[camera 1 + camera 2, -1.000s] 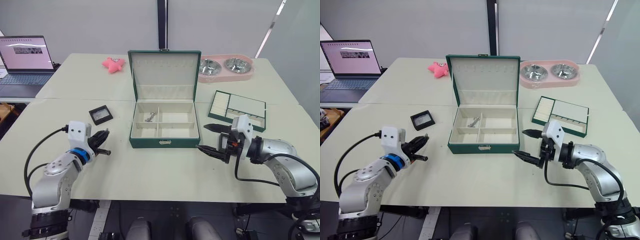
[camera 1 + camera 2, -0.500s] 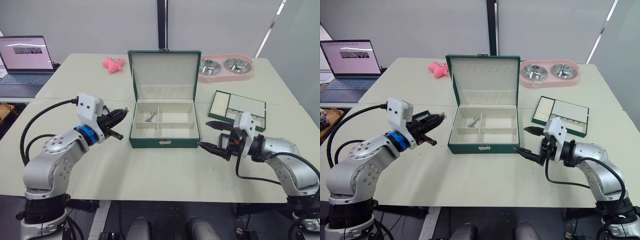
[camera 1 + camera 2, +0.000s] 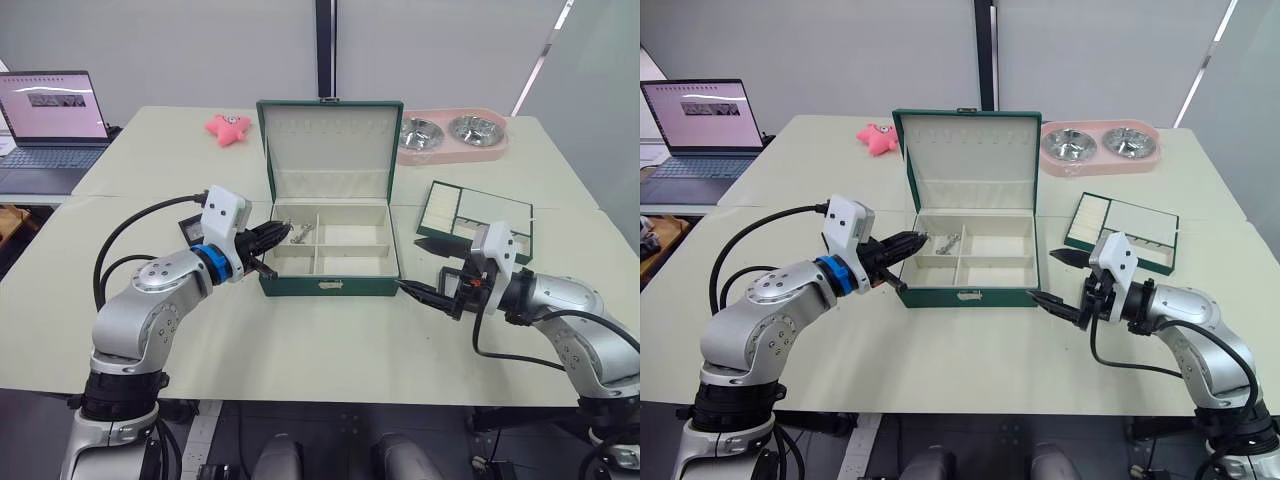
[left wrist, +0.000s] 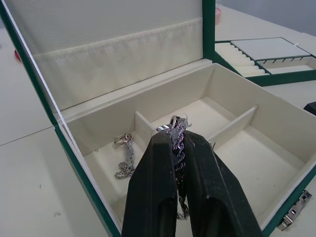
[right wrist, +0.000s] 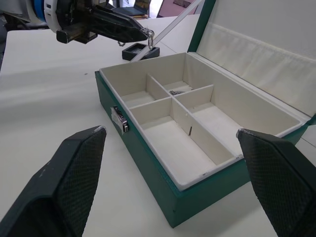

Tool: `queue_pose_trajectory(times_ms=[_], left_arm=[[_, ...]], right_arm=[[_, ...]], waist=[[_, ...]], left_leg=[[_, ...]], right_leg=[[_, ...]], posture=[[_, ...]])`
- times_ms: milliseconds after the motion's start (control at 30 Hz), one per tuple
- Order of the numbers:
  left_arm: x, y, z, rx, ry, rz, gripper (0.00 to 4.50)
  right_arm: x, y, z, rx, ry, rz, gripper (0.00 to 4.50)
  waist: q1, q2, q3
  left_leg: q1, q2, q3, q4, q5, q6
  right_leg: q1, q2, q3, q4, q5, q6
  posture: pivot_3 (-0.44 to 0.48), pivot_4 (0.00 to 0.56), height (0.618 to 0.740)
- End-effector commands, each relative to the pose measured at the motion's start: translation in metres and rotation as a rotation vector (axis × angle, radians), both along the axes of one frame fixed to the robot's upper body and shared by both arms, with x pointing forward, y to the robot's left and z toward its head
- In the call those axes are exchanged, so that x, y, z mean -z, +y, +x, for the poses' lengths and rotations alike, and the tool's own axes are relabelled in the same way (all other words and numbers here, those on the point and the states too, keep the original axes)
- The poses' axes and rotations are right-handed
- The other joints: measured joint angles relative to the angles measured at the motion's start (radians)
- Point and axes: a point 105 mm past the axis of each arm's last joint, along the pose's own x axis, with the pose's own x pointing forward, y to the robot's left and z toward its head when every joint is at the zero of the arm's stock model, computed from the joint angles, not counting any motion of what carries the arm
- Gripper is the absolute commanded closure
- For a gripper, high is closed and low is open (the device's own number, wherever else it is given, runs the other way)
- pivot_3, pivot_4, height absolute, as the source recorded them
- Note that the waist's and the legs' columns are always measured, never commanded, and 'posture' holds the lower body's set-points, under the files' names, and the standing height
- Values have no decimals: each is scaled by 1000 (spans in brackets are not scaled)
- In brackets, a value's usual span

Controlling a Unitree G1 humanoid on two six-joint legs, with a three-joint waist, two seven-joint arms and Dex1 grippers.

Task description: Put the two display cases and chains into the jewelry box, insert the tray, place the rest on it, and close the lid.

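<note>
Left end effector (image 4: pixel 177 148) is clenched on a chain (image 4: pixel 176 129), links pinched between the two fingers, part poking out past the tips and a bit hanging below. It hovers over the box's (image 3: pixel 328 285) left wall, tips about above the rear-left compartment. Box sits mid-surface, lid (image 3: pixel 329 135) up and standing upright at the back, cream lining facing front. A second chain (image 4: pixel 124 155) lies in the rear-left compartment, near the divider. A small dark speck in the front-right compartment in the right wrist view, can't tell what it is.

Right end effector (image 3: pixel 425 270) is released, fingers spread wide, holding nothing, hovering just off the box's front-right corner, apart from it.

One case (image 5: pixel 140 49) sits on the surface left of the box, beyond the left arm; mostly hidden in the head views. Tray (image 3: pixel 479 217) lies on the surface right of the box, toward the right edge, behind the right arm, cream slots up.

Pink bowl holder (image 3: pixel 452 134) with two metal bowls at the rear right of the surface. Pink toy (image 3: pixel 227 128) at the rear, left of the lid. Laptop (image 3: pixel 48 128) open at the far left edge.
</note>
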Motion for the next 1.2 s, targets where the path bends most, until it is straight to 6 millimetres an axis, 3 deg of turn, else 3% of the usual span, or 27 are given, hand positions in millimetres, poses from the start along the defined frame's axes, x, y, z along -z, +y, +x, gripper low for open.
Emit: queue_pose_trajectory(times_ms=[33,367,400,500,800,1067,1200], left_arm=[[-5,-4,-1,22,-41,17,4492],[-4,-4,-1,28,-46,0,4492],[-4,-4,-1,27,-45,-1,3821],[-3,-4,-2,30,-42,-10,3031],[-2,-5,-4,39,-36,-22,50],[-6,-3,-10,76,-14,-68,18],[-6,16,-17,62,18,-69,18]], right_arm=[[-11,-2,-5,2,-42,4,0],[-9,-3,-4,9,-35,-1,0],[-9,-3,-4,9,-35,-1,0],[-9,-3,-4,7,-33,-2,0],[-9,-3,-3,5,-32,-4,0],[-7,-8,-2,26,-23,6,0],[-7,-20,0,67,-11,22,0]], waist=[[0,0,0],[0,0,0],[0,0,0],[0,0,0],[0,0,0],[0,0,0],[0,0,0]], left_leg=[[0,0,0,0,0,0],[0,0,0,0,0,0],[0,0,0,0,0,0],[0,0,0,0,0,0],[0,0,0,0,0,0],[0,0,0,0,0,0],[0,0,0,0,0,0]], right_leg=[[0,0,0,0,0,0],[0,0,0,0,0,0],[0,0,0,0,0,0],[0,0,0,0,0,0],[0,0,0,0,0,0],[0,0,0,0,0,0],[0,0,0,0,0,0]], posture=[[0,150,740],[0,150,740],[0,150,740],[0,150,740],[0,150,740],[0,150,740],[0,150,740]])
